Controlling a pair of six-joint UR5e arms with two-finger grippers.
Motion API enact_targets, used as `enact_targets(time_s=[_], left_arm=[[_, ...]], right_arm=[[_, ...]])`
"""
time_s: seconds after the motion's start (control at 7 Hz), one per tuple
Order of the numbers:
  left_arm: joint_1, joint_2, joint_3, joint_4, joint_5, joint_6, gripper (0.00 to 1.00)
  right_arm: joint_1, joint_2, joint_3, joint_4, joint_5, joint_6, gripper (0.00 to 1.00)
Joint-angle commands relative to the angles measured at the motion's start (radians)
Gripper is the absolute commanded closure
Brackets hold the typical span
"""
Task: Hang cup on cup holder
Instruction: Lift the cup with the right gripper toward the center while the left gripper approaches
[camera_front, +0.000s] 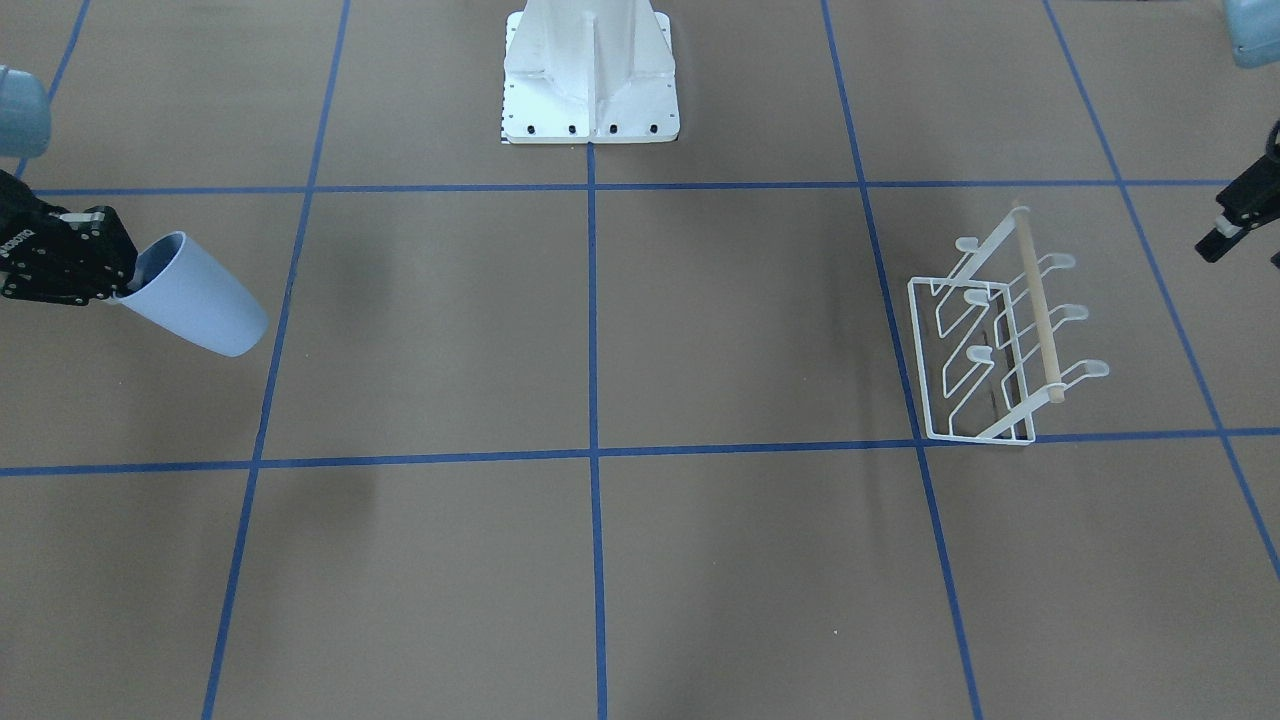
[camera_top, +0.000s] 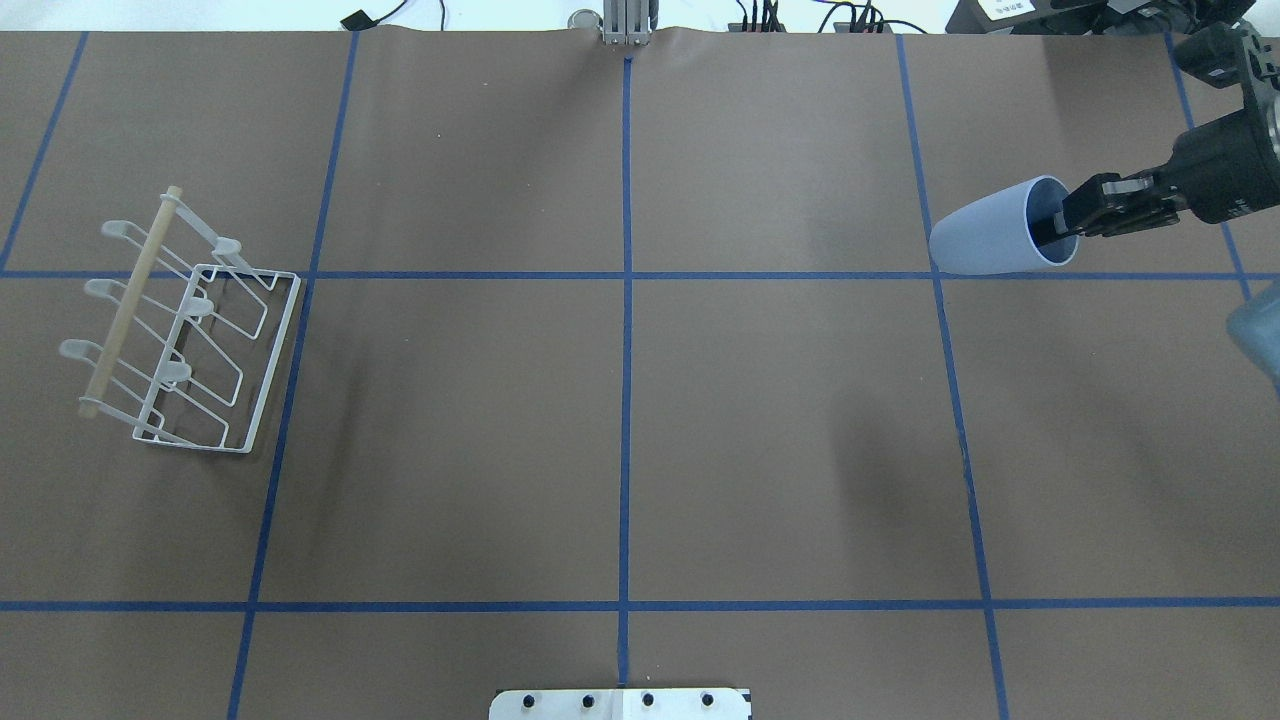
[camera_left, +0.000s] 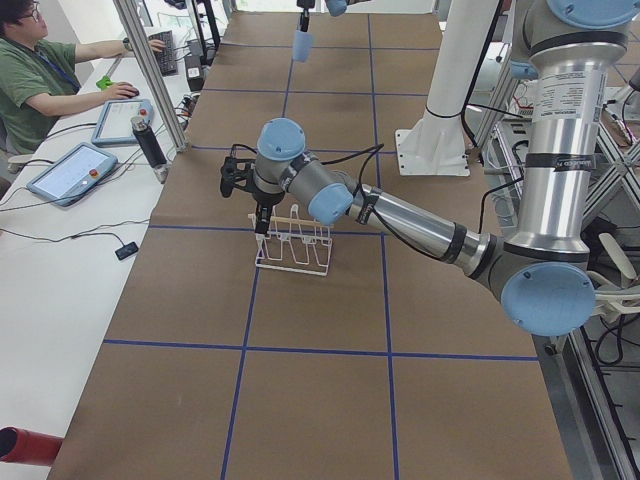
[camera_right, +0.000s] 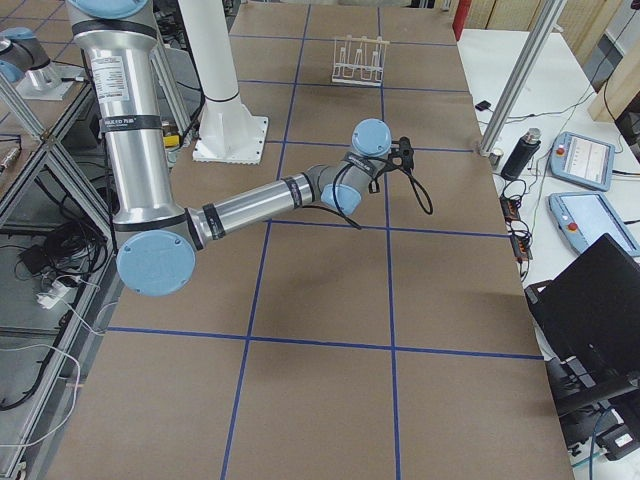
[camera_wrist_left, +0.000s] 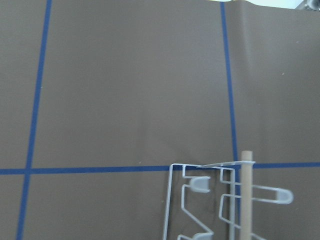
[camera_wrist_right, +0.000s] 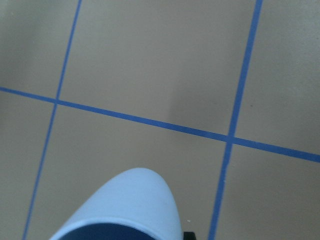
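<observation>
The pale blue cup (camera_top: 990, 240) is held tilted on its side above the table at the robot's right; it also shows in the front view (camera_front: 200, 305) and the right wrist view (camera_wrist_right: 132, 205). My right gripper (camera_top: 1058, 225) is shut on its rim, one finger inside. The white wire cup holder (camera_top: 130, 300) with its wooden rod stands at the robot's left, prongs bare; it also shows in the front view (camera_front: 1035, 310) and the left wrist view (camera_wrist_left: 245, 200). My left gripper (camera_front: 1228, 238) hovers beside the holder's outer side; it is wide open.
The white robot pedestal (camera_front: 590, 80) stands at the table's middle rear edge. Blue tape lines grid the brown table. An operator (camera_left: 30, 70) sits at a side bench with tablets (camera_left: 70, 172) beyond the holder's end.
</observation>
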Motion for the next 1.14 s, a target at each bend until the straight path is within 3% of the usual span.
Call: enact_targets(time_s=[0.0,0.29,0.43,0.71,1.0], left_arm=[[0.112,-0.072,0.0,-0.24,0.017,-0.395,0.03],[0.265,-0.109,-0.005,-0.547,0.141,-0.751,0.03],[0.332,-0.176,-0.006,-0.601,0.177,-0.927,0.03],[0.473,-0.327,-0.006,-0.603,0.262,-1.123,0.03],[0.625,-0.407,-0.015,-0.604,0.443,-1.153,0.03]], right_arm=[[-0.028,0.011,0.003,0.29,-0.013,0.348,1.0],[-0.073,0.012,0.008,0.5,-0.029,0.516,1.0],[-0.085,0.018,0.009,0.577,-0.029,0.532,1.0],[-0.119,0.064,0.011,0.699,-0.03,0.535,1.0],[-0.151,0.124,0.012,0.774,-0.065,0.591,1.0]])
